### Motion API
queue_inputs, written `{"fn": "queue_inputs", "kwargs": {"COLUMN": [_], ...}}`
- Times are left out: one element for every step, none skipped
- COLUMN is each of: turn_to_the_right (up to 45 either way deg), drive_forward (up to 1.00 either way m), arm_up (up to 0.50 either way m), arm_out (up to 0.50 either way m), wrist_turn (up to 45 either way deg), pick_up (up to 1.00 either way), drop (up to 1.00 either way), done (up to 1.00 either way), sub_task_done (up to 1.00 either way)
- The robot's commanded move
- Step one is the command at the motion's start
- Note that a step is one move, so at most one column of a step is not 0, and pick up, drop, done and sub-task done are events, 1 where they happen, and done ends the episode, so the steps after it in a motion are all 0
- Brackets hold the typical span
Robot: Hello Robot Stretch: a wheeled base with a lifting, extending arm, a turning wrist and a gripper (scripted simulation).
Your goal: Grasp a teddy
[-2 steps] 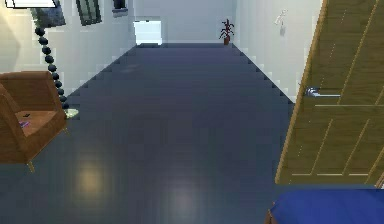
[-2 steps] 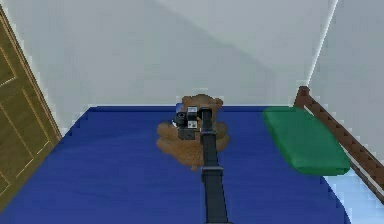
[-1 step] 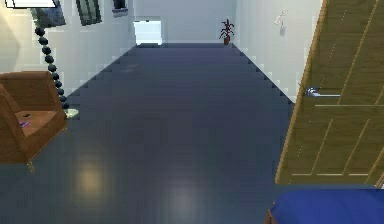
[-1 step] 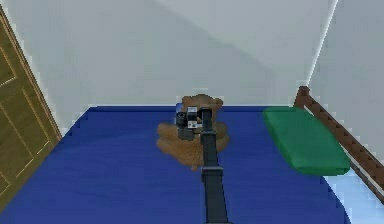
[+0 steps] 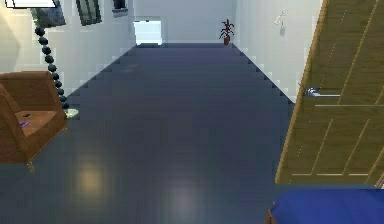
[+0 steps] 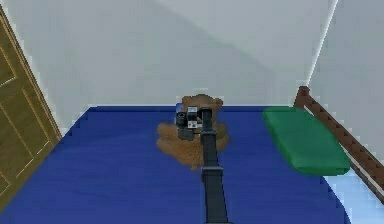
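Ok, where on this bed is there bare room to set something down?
Widest bare patch: the blue bed between the wooden door and the teddy. A narrower strip lies between teddy and green pillow. Crowded mid-bed around the hand and teddy.

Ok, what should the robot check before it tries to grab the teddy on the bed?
1. Is the brown furry teddy bear in sight, lying on the blue bed cover: ok.
2. Does the dark square arm bar stretch out to the teddy: ok.
3. Are the fingers touching the teddy or just above it: cannot tell.
4. Are the fingers holding anything: cannot tell.
5. Is the green pillow lying apart from the teddy, out of the way: ok.
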Motion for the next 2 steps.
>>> {"fn": "queue_inputs", "kwargs": {"turn_to_the_right": [0.0, 0.0], "drive_forward": [0.0, 0.0], "arm_up": [0.1, 0.0], "arm_out": [0.0, 0.0], "wrist_turn": [0.0, 0.0], "pick_up": [0.0, 0.0], "drop": [0.0, 0.0], "done": [0.0, 1.0], "sub_task_done": [0.0, 0.0]}}
